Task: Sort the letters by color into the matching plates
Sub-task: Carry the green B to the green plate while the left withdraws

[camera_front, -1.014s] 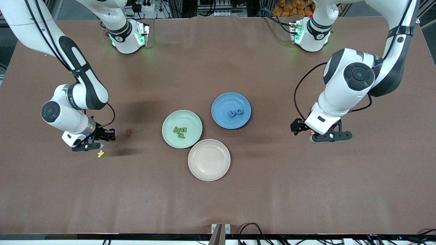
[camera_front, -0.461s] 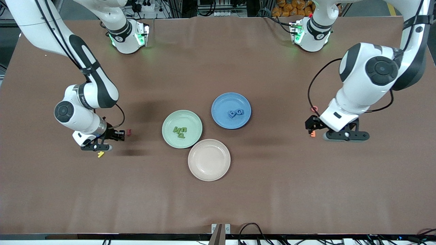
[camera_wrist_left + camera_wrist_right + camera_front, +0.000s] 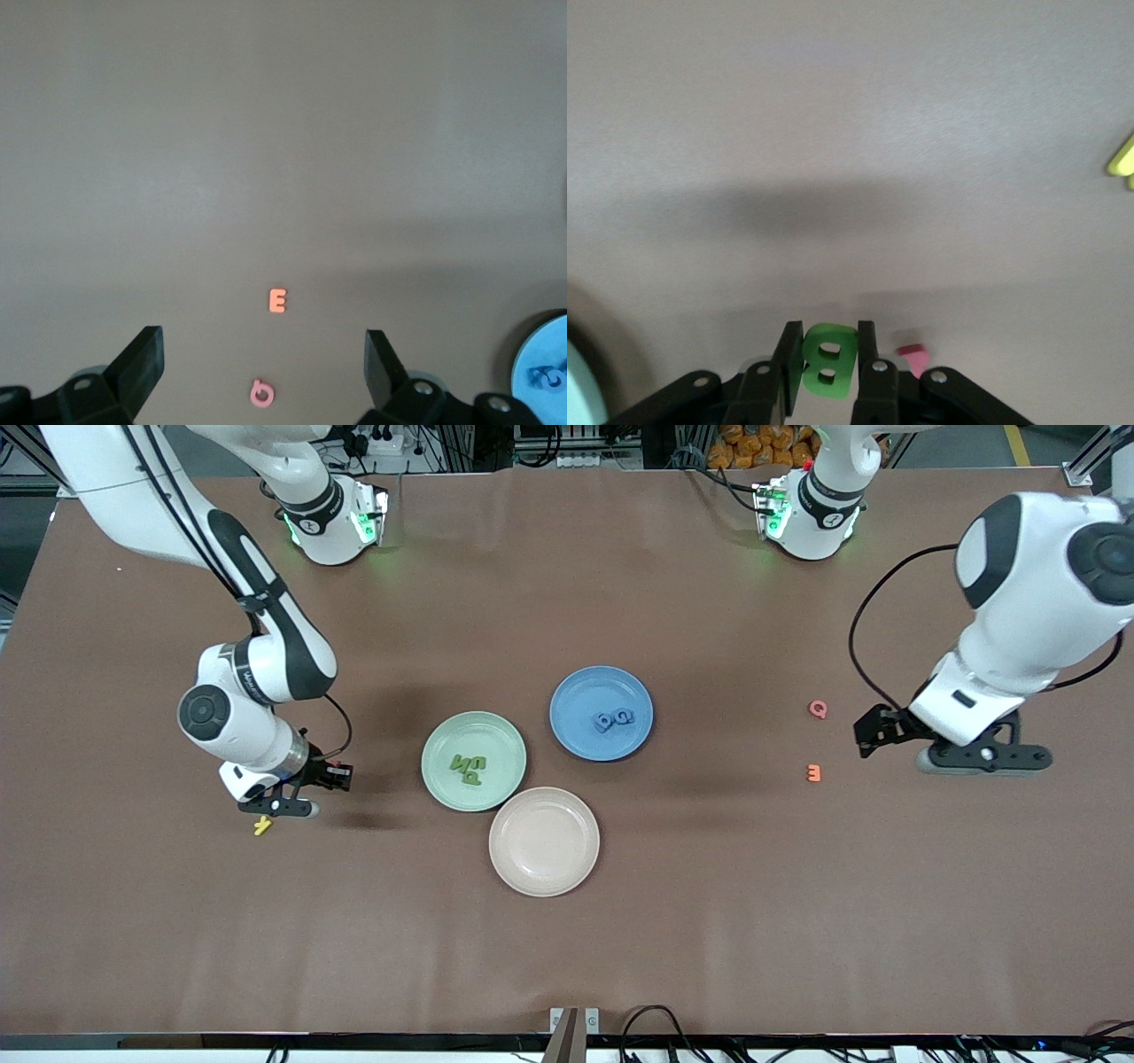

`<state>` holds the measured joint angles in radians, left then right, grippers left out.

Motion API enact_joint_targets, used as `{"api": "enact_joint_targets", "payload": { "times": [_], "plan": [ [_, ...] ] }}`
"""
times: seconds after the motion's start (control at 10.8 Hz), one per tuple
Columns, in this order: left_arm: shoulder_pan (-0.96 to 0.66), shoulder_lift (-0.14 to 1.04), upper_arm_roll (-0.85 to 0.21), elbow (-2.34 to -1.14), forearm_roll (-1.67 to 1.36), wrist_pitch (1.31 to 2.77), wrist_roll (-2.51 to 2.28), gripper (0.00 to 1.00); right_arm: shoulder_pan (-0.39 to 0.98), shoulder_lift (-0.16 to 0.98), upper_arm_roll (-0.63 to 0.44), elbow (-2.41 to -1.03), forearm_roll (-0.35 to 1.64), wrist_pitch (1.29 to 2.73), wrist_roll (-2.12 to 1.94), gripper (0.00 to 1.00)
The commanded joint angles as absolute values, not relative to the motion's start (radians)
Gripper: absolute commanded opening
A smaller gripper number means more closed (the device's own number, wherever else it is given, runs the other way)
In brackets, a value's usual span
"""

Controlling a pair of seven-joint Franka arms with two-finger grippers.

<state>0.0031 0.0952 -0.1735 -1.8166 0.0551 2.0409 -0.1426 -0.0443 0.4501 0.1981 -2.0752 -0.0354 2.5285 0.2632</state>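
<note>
The green letter B [image 3: 827, 367] looked light, stiff and thin; we held it by its side edges in our right gripper [image 3: 827, 372], above bare table near the green plate [image 3: 443, 784]; our left gripper [image 3: 264, 372] waited empty, jaws apart

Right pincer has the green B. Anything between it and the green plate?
Nothing visible. The right pincer, shut on the green B, is over bare table toward the right arm's end. The stretch of table to the green plate is bare; the red letter sits beside the pincer.

White arms [image 3: 266, 682], black joints, black cables
</note>
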Motion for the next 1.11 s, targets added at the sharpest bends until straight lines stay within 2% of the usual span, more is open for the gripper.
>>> {"api": "enact_joint_targets", "payload": {
  "times": [0.0, 0.55, 1.01],
  "plan": [
    [-0.047, 0.019, -0.088, -1.832, 0.018, 1.988, -0.120, 1.00, 0.020, 0.431, 0.187, -2.066, -0.018, 2.513, 0.369, 0.27],
    [-0.046, -0.049, -0.031, -1.830, -0.006, 1.962, -0.132, 1.00, 0.104, 0.431, 0.187, -2.034, -0.017, 2.511, 0.504, 0.27],
    [-0.055, -0.058, -0.029, -1.717, -0.006, 1.812, -0.137, 1.00, 0.196, 0.446, 0.189, -2.005, -0.015, 2.511, 0.629, 0.28]
  ]
}}
